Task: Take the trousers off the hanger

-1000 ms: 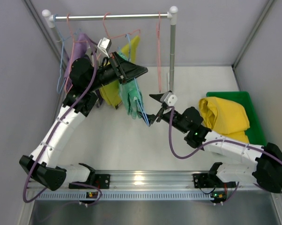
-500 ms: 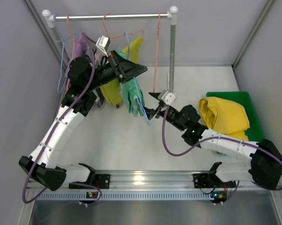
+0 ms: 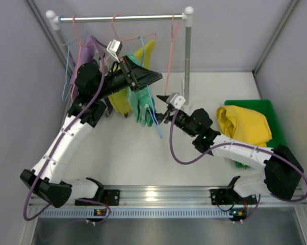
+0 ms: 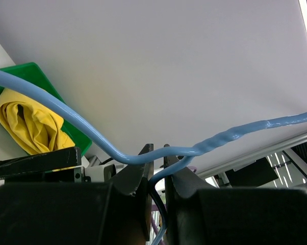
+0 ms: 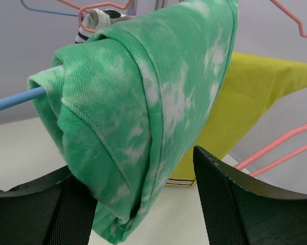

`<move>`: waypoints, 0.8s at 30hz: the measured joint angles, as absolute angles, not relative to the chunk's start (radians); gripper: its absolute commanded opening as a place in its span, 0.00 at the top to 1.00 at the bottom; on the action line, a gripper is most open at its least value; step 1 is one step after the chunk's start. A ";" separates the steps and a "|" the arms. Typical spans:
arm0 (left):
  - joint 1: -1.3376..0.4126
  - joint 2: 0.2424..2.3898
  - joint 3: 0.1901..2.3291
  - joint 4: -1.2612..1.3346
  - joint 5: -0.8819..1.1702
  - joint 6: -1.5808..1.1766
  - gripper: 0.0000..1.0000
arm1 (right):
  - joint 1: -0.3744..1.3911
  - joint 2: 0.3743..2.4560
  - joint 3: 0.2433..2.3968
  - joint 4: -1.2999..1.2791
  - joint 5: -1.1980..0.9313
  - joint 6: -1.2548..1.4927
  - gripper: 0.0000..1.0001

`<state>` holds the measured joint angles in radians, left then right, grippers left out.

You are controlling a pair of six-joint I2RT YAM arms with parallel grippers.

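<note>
Hanging folded over the blue hanger, the mint green trousers sit between the right gripper's parted fingers, contact unclear.

This was a robot test cell in a lab, not a home. Plain grey panel walls closed in a bare white desk, and an aluminium rail along its near edge carried the two arm bases. A small metal clothes rail on white fittings stood at the back, and a green plastic bin sat at one side.
</note>
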<state>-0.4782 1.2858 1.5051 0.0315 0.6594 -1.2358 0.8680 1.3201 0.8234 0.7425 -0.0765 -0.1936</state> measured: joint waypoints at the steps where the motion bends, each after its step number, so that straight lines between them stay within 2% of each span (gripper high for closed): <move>1: -0.482 1.286 1.505 0.031 0.659 -1.236 1.00 | 0.868 1.326 0.830 0.744 -0.078 -0.196 0.34; 3: -0.492 1.286 1.505 0.031 0.656 -1.236 1.00 | 0.868 1.334 0.838 0.749 -0.082 -0.200 0.37; 6: -0.506 1.286 1.503 0.035 0.655 -1.234 1.00 | 0.868 1.342 0.844 0.757 -0.095 -0.201 0.47; 9: -0.514 1.285 1.490 0.047 0.654 -1.232 1.00 | 0.868 1.349 0.853 0.762 -0.112 -0.200 0.70; 10: -0.517 1.284 1.483 0.052 0.654 -1.232 1.00 | 0.868 1.350 0.854 0.763 -0.115 -0.200 0.83; 13: -0.522 1.278 1.457 0.053 0.654 -1.232 1.00 | 0.866 1.350 0.854 0.755 -0.126 -0.197 1.00; 19: -0.522 1.256 1.390 0.073 0.661 -1.209 1.00 | 0.866 1.328 0.849 0.702 -0.117 -0.183 1.00; 24: -0.528 1.214 1.312 0.082 0.681 -1.147 1.00 | 0.865 1.219 0.839 0.591 -0.082 -0.145 1.00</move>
